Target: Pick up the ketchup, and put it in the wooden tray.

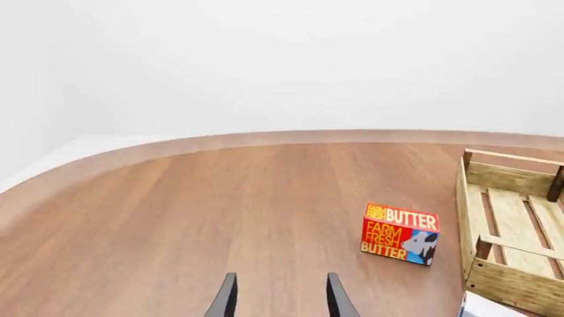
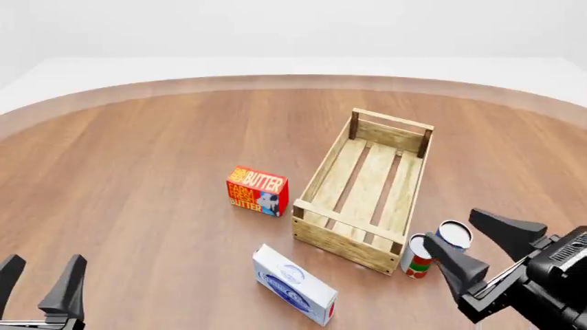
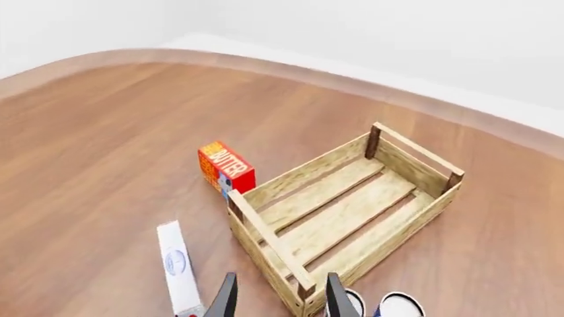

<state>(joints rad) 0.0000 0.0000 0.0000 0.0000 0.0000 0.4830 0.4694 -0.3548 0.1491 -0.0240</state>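
Observation:
No ketchup bottle shows in any view. The wooden tray [image 2: 341, 245] is a long light-wood slatted crate right of the table's middle, with nothing in it. It also shows in the left wrist view [image 1: 506, 179] and the right wrist view [image 3: 264, 232]. My left gripper [image 2: 41, 280] is open and empty at the near left, over bare table [image 1: 280, 300]. My right gripper [image 2: 477, 249] is open and empty at the near right, just short of the tray's near end [image 3: 279, 300].
A red-and-yellow butter box [image 2: 257, 191] stands left of the tray. A white-and-blue flat box [image 2: 293, 283] lies near the tray's near left corner. A short red-and-white can [image 2: 417, 258] and a blue-and-white can [image 2: 454, 235] stand at the tray's near right corner, by my right gripper.

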